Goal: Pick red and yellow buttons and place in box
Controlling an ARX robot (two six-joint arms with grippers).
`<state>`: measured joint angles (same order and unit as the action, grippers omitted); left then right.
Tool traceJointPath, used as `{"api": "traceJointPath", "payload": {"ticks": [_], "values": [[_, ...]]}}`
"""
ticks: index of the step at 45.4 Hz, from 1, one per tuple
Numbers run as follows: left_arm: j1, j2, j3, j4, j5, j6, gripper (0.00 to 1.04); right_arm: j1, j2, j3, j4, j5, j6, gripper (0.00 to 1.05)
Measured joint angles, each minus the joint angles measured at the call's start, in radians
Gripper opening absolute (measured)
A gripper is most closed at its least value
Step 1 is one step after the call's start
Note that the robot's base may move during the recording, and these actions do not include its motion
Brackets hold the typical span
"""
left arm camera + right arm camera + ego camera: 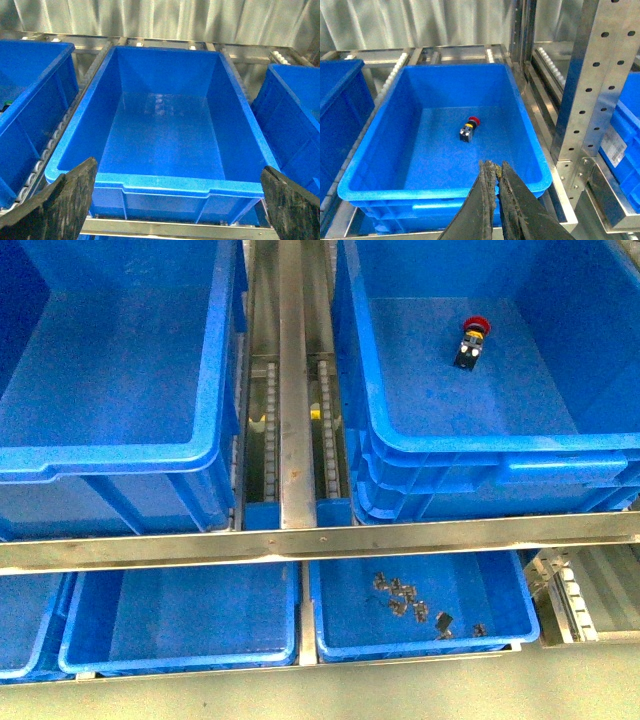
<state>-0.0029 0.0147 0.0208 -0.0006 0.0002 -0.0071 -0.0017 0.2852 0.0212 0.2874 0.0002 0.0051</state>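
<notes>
The red pushbutton [469,129] lies on the floor of the right blue crate [365,165], well apart from the right gripper [495,167], whose jaws are pressed together on nothing. The left gripper [178,167] gapes wide before the left blue crate [160,182].

The box [470,445] is moulded of blue plastic, smooth and faintly glossy on its inner walls, with pale scuffing on the floor. The red button [472,340] is capped in shiny red plastic over a dark body. The cross rail [300,540] is of dull brushed metal, spotted in places. The pads [60,205] of the left gripper [178,167] and the fingers [520,215] of the right gripper [493,164] are black, matt and coarsely rough. The perforated upright [592,90] is of smooth, pale metal.
</notes>
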Motion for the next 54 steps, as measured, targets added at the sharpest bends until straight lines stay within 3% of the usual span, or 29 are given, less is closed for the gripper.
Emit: {"api": "traceJointPath", "payload": {"ticks": [15, 20, 32, 40, 52, 54], "values": [[0.000, 0.000, 0.000, 0.000, 0.000, 0.000, 0.97, 0.000, -0.104, 0.000, -0.106, 0.000, 0.000, 0.04], [0.000, 0.000, 0.000, 0.000, 0.000, 0.000, 0.97, 0.000, -0.245, 0.000, -0.274, 0.000, -0.001, 0.04], [0.000, 0.000, 0.000, 0.000, 0.000, 0.000, 0.97, 0.000, -0.280, 0.000, -0.286, 0.000, -0.002, 0.04], [0.000, 0.000, 0.000, 0.000, 0.000, 0.000, 0.97, 0.000, -0.280, 0.000, -0.286, 0.000, -0.002, 0.38], [0.001, 0.000, 0.000, 0.000, 0.001, 0.000, 0.97, 0.001, -0.280, 0.000, -0.286, 0.004, -0.002, 0.98], [0.001, 0.000, 0.000, 0.000, 0.004, 0.000, 0.97, 0.001, -0.280, 0.000, -0.286, 0.005, -0.002, 0.99]]}}
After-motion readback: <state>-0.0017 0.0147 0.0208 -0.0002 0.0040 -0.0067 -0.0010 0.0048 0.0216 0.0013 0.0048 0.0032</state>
